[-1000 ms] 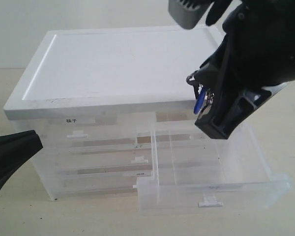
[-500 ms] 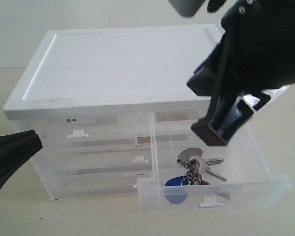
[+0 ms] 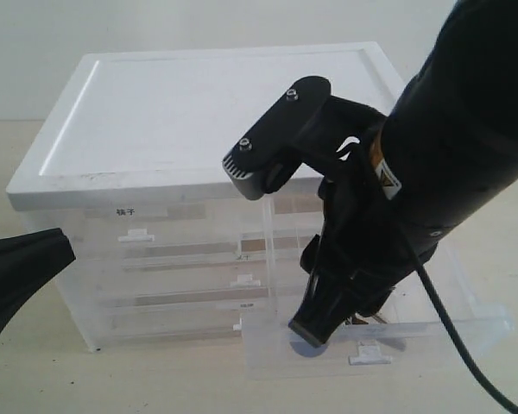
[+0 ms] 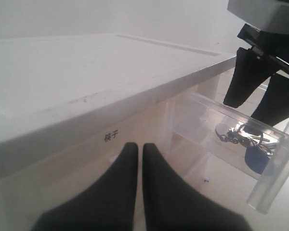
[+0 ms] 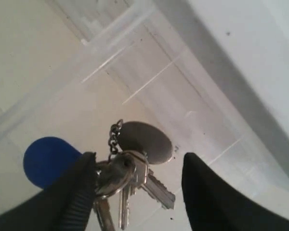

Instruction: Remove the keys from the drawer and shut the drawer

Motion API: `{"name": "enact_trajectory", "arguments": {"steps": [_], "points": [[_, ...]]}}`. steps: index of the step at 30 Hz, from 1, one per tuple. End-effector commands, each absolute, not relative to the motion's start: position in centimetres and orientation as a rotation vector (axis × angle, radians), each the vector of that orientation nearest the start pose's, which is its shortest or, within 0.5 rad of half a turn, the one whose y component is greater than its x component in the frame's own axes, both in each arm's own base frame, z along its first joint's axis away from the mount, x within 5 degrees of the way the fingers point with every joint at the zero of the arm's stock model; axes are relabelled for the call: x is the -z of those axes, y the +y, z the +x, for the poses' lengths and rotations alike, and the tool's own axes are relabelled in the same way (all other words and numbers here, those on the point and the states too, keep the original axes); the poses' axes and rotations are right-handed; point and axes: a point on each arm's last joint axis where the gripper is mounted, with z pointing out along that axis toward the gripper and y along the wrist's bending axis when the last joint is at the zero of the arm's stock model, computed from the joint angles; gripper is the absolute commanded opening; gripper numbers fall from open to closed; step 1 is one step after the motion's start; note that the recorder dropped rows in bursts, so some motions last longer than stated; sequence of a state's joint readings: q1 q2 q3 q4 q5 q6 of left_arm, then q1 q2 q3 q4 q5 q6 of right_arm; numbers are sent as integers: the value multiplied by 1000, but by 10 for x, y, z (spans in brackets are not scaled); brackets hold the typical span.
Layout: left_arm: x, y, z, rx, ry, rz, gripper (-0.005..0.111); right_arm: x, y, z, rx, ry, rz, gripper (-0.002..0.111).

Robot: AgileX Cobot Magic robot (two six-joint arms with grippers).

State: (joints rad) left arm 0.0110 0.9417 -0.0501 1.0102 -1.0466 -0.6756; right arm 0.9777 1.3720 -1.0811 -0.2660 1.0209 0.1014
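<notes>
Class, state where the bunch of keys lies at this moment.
The keys lie on the floor of the pulled-out drawer, at the right of the cabinet in the exterior view, just below the open right gripper.

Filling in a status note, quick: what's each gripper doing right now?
Left gripper: closed, holding nothing.
Right gripper: open, fingers on either side of the keys, which lie in the drawer.

Wide-spread pincer (image 5: 138,162), keys (image 5: 130,169) between its tips, lying in drawer (image 5: 62,110)
</notes>
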Motion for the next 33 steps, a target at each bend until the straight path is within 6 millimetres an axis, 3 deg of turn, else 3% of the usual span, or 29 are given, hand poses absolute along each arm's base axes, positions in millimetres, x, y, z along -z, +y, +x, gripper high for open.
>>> {"name": "enact_trajectory", "arguments": {"steps": [1, 11, 13, 17, 28, 33], "points": [[-204, -65, 117, 675, 1540, 609, 5, -297, 208, 164, 18, 2393, -1264, 49], [-204, -65, 117, 677, 1541, 607, 5, -272, 218, 169, 78, 2485, -1339, 48], [-204, -65, 117, 677, 1541, 607, 5, -271, 218, 171, 97, 2472, -1345, 38], [-204, -65, 117, 679, 1542, 603, 5, -272, 216, 175, 165, 2431, -1362, 0], [-204, -66, 116, 689, 1541, 597, 5, -289, 212, 182, 209, 2274, -1307, 0], [-204, -66, 116, 690, 1542, 596, 5, -312, 206, 177, 149, 2213, -1255, 0]]}}
